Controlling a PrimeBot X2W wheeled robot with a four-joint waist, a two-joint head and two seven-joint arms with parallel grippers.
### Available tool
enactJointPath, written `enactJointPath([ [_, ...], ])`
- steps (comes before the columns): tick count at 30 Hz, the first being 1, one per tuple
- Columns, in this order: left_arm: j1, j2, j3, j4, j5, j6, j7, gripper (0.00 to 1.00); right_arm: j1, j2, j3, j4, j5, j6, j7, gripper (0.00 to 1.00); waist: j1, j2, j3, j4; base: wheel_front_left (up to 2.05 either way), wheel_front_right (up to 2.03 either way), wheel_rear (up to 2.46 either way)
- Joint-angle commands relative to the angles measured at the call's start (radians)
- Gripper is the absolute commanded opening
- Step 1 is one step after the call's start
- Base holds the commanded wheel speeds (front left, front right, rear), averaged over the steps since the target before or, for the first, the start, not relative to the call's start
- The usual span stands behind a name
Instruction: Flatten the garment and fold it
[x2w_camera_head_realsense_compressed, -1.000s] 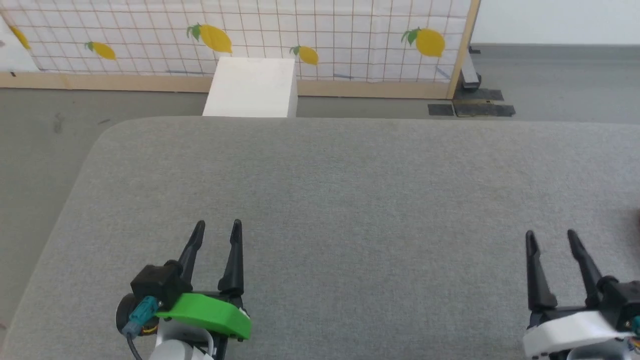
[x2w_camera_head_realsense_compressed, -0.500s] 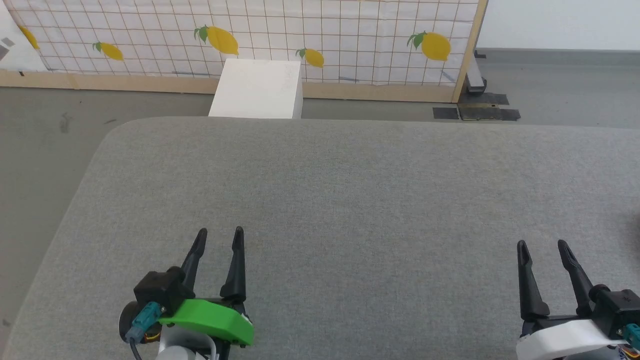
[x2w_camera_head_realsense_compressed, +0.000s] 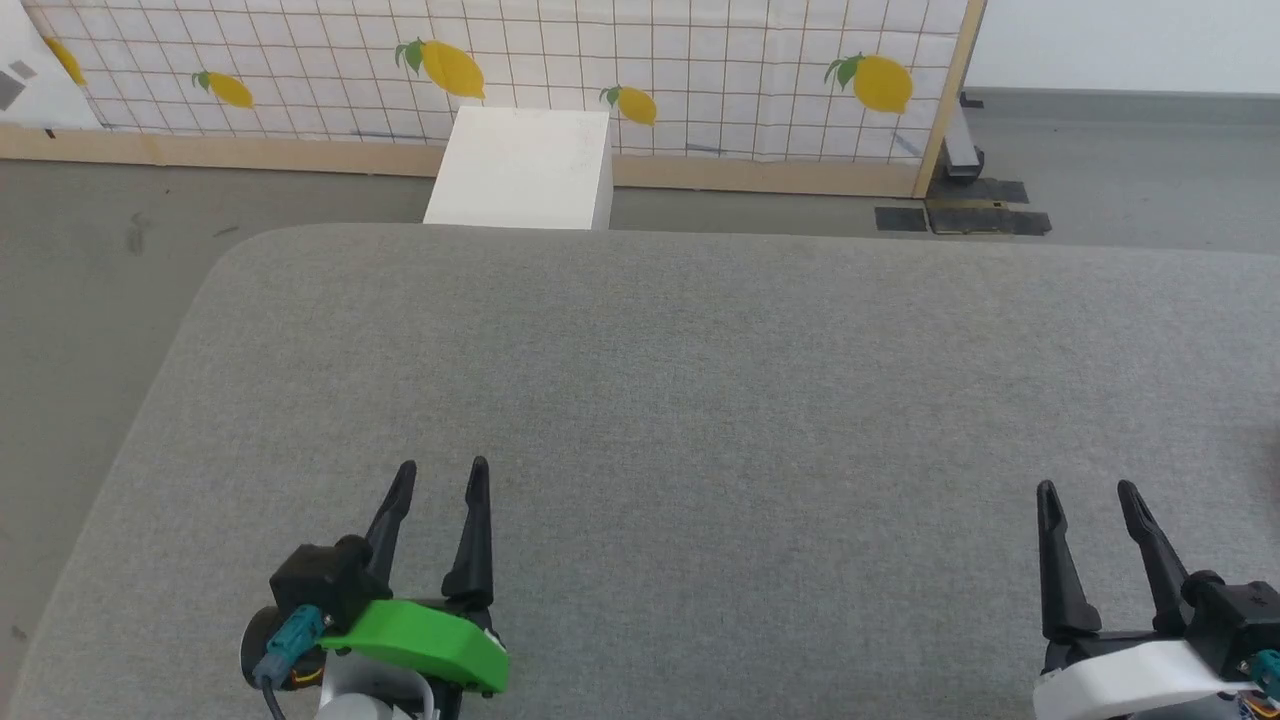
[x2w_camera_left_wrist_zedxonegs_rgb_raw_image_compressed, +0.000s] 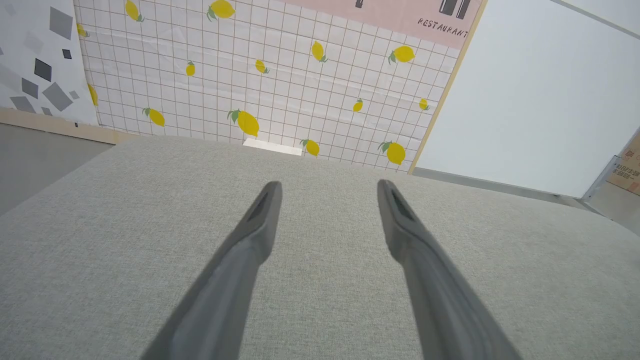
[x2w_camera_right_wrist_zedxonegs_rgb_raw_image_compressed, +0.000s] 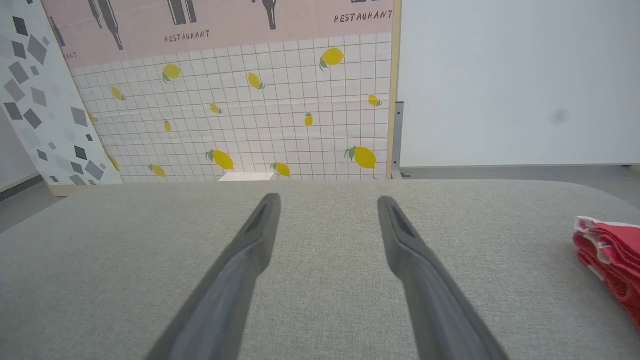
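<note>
**A:** Garment first. Where is it?

**B:** It's a folded stack of red cloth with a white edge. It lies on the grey worktop, off to the right of the right gripper and apart from it.

**A:** And the claws?

**B:** Both are at the near edge, fingers pointing toward the far edge. The left gripper sits toward the left side with its jaws spread wide, holding nothing. The right gripper is just as wide and empty, over bare worktop.

**A:** Past the far edge?

**B:** A white box stands on the floor just behind it. Farther back is a lemon-print screen in a wooden frame.
</note>
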Motion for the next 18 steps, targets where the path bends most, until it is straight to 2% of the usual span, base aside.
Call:
enactJointPath([
  [1,0.003,-0.003,-0.001,0.002,-0.005,0.004,-0.004,1.0,0.011,0.003,0.001,0.002,0.008,-0.002,-0.01,1.0,0.0001,0.0,0.0,0.0,0.0,0.0,0.0],
  [7,0.005,-0.003,-0.004,0.008,-0.006,0.002,-0.004,1.0,0.01,0.003,0.008,0.005,0.011,-0.002,-0.014,1.0,0.0001,0.0,0.0,0.0,0.0,0.0,0.0],
  [8,0.0,0.0,-0.003,0.008,-0.001,0.0,0.0,0.0,0.0,0.0,0.006,0.003,0.006,0.0,-0.008,0.0,0.0001,0.0,0.001,0.0,0.0,0.0,0.0],
  [18,0.0,0.0,-0.002,0.007,-0.001,0.0,0.001,0.0,0.0,0.0,0.005,0.003,0.005,0.0,-0.007,0.0,0.0001,0.0,0.001,-0.001,0.0,0.0,0.0],
])
